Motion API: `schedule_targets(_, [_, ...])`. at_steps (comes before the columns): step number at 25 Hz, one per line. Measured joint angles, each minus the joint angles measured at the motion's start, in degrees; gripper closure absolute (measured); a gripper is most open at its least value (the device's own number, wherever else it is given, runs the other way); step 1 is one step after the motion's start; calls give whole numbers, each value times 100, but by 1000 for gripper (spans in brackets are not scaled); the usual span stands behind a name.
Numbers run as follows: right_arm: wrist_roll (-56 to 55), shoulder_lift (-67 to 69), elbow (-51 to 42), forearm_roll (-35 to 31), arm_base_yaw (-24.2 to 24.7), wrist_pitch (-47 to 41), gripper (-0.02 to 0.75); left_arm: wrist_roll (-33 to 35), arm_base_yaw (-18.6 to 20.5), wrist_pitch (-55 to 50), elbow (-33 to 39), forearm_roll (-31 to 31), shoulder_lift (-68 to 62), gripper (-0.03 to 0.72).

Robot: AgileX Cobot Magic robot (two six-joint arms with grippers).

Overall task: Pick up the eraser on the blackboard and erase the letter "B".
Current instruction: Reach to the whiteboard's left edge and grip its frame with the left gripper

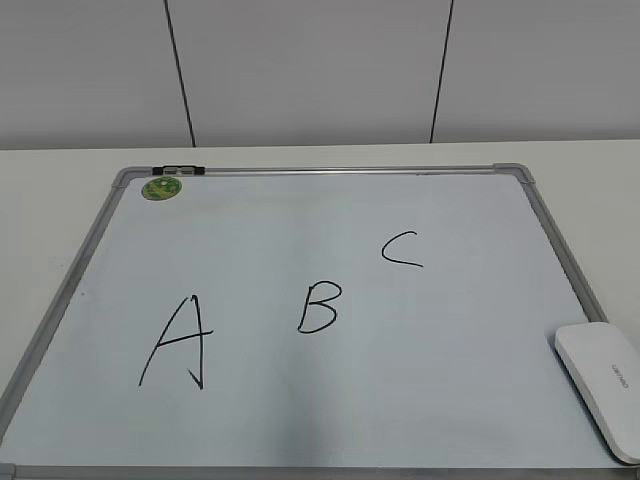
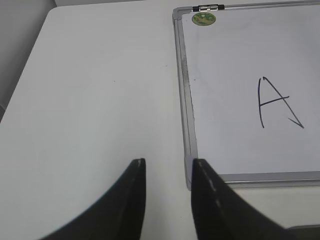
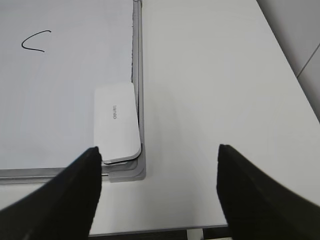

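The blackboard [image 1: 330, 400] is a white board in a grey frame, lying flat on the table. The letter "B" [image 1: 319, 307] is drawn in black near its middle, between an "A" [image 1: 178, 342] and a "C" [image 1: 400, 249]. The white eraser [image 1: 603, 384] lies on the board's near right corner; it also shows in the right wrist view [image 3: 117, 121]. My right gripper [image 3: 157, 150] is open and empty above the table, just right of the eraser. My left gripper [image 2: 167, 162] is open and empty by the board's near left corner [image 2: 189, 170]. Neither gripper shows in the exterior view.
A round green magnet [image 1: 161, 187] sits at the board's far left corner, also in the left wrist view [image 2: 203, 19]. The white table [image 3: 210, 100] extends right of the board to its edge. A grey panelled wall stands behind.
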State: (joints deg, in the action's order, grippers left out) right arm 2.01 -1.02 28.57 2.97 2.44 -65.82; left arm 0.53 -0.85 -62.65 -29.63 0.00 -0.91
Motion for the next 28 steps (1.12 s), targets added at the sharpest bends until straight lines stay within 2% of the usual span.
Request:
schedule_targets(18, [0, 0, 0, 0, 0, 0, 204, 0, 0, 0, 0, 0, 0, 448])
schedule_targets(28, [0, 0, 0, 0, 0, 0, 204, 0, -169, 0, 0, 0, -174, 446])
